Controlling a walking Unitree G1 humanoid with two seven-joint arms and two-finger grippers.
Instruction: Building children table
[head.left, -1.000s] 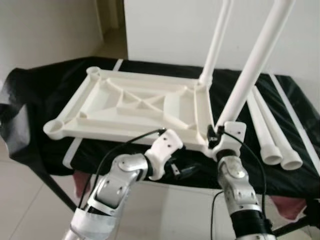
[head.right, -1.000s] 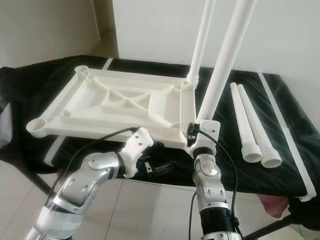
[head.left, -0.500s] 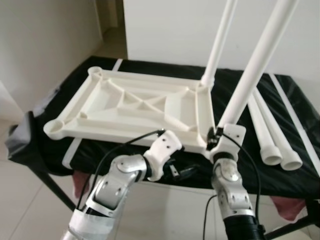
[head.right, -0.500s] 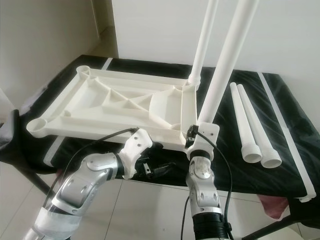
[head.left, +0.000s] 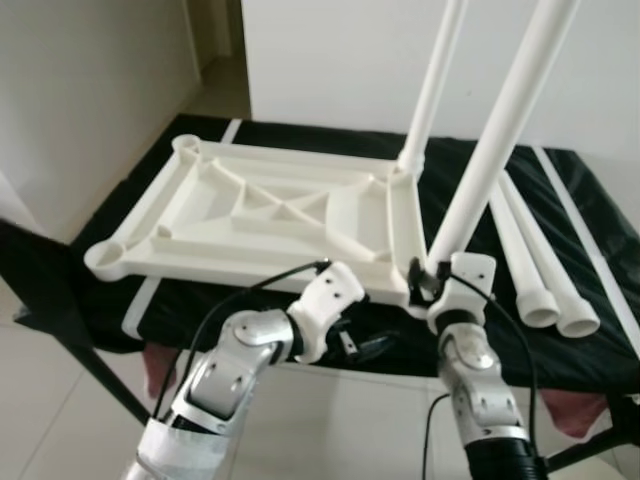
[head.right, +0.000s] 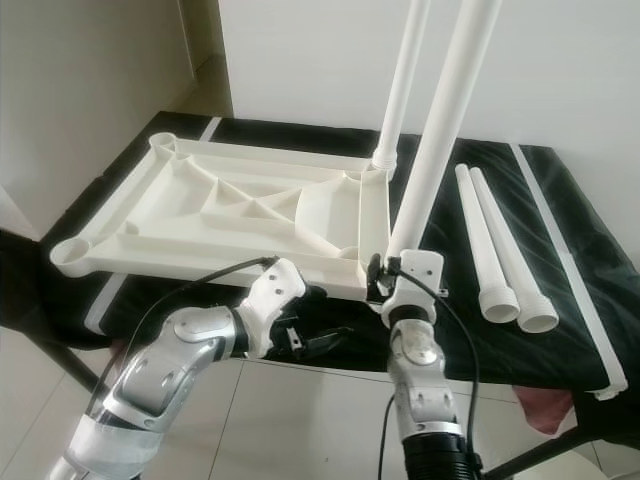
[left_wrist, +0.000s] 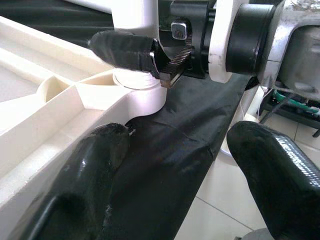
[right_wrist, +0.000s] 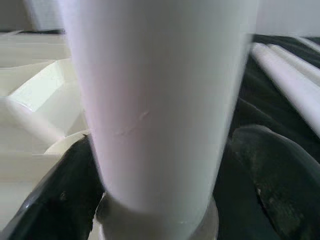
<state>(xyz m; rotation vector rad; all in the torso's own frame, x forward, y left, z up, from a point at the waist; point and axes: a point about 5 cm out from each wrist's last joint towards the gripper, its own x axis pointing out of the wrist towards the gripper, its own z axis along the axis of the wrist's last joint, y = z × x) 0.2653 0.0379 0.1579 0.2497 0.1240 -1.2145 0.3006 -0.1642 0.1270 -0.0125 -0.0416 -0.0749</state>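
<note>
Two loose legs (head.right: 495, 255) lie side by side on the black cloth (head.right: 560, 230), right of our upturned tabletop (head.left: 270, 215). A far leg (head.left: 432, 85) already stands in the far right corner socket. Near leg (head.right: 440, 120) stands in the near right corner; our right gripper (right_wrist: 160, 175) has its fingers (right_wrist: 260, 180) around its base. Left gripper (left_wrist: 175, 165) is spread wide, holding nothing, at the tabletop's front edge beside that corner, forearm bent in from the left.

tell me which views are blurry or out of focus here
Right wrist view: the table leg is soft and blurred, too close to the lens. Left wrist view: the black fingers in front are blurred. Both eye views are fairly sharp, evenly lit.
</note>
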